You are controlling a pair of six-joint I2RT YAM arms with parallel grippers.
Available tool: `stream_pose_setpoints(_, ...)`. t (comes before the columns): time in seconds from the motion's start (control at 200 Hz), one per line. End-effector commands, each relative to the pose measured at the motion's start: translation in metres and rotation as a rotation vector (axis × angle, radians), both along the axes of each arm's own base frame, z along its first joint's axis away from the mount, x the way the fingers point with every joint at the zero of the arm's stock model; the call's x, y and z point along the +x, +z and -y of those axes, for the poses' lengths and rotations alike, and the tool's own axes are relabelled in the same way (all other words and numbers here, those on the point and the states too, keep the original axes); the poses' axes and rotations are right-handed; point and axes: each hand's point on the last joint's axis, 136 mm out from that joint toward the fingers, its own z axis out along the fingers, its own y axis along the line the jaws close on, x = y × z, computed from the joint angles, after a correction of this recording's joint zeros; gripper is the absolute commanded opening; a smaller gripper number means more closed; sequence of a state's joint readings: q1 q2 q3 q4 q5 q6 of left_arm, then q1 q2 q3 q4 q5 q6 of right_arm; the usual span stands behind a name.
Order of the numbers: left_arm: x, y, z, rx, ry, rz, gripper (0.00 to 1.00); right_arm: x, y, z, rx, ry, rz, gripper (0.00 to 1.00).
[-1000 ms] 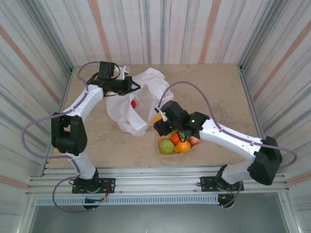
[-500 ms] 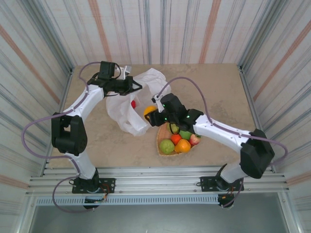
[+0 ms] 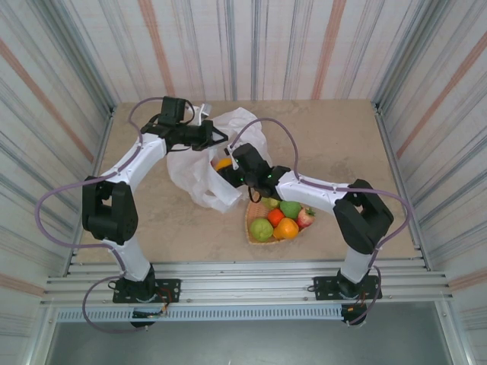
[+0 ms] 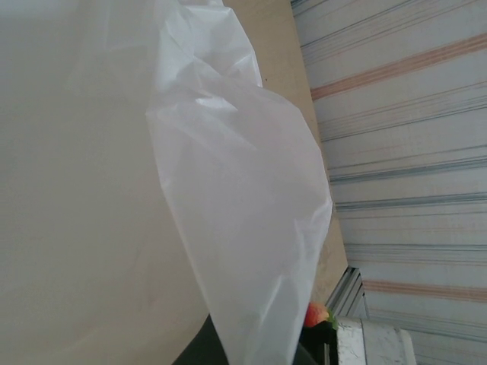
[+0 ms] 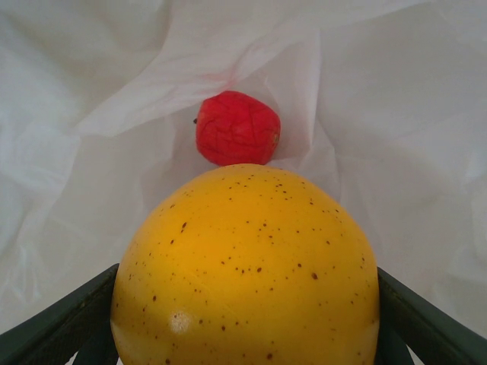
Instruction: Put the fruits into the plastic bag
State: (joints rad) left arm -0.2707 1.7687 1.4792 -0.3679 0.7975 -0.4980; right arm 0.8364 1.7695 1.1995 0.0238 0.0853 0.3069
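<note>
Over the last second the right end effector has carried an orange from the tray to the bag, so this fruit looks one release away from being bagged. Its jaws stand wide around the orange, gripping it at the bag's mouth just short of a red fruit already lying inside. The left end effector is pinched shut on the bag's far rim, holding the mouth open, while the other fruits wait in the tray just beside the bag.
</note>
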Motion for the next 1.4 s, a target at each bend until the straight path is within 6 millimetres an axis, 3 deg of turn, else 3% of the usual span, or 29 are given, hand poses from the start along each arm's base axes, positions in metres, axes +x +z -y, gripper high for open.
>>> stream_pose_setpoints(0.0, -0.003, 0.022, 0.007, -0.038, -0.029, 0.036, 0.01, 0.014, 0.008, -0.002, 0.037, -0.049, 0.057, 0.63)
stream_pose_setpoints(0.24, -0.005, 0.022, 0.01, -0.04, -0.034, 0.034, 0.01, 0.033, -0.004, 0.018, -0.041, -0.183, 0.069, 0.63)
stream_pose_setpoints(0.616, -0.003, 0.004, 0.015, -0.02, -0.042, 0.026, 0.01, 0.054, -0.018, 0.004, 0.125, -0.318, 0.009, 0.64)
stream_pose_setpoints(0.897, -0.005, 0.001, 0.018, -0.017, -0.054, 0.028, 0.01, 0.077, -0.028, 0.011, 0.192, -0.48, 0.01, 0.66)
stream_pose_setpoints(1.187, -0.004, -0.004, 0.02, -0.015, -0.058, 0.017, 0.01, 0.103, -0.047, 0.009, 0.253, -0.564, -0.06, 0.76)
stream_pose_setpoints(1.393, -0.004, -0.007, 0.02, -0.011, -0.056, 0.01, 0.02, 0.106, -0.047, 0.004, 0.244, -0.535, -0.072, 0.89)
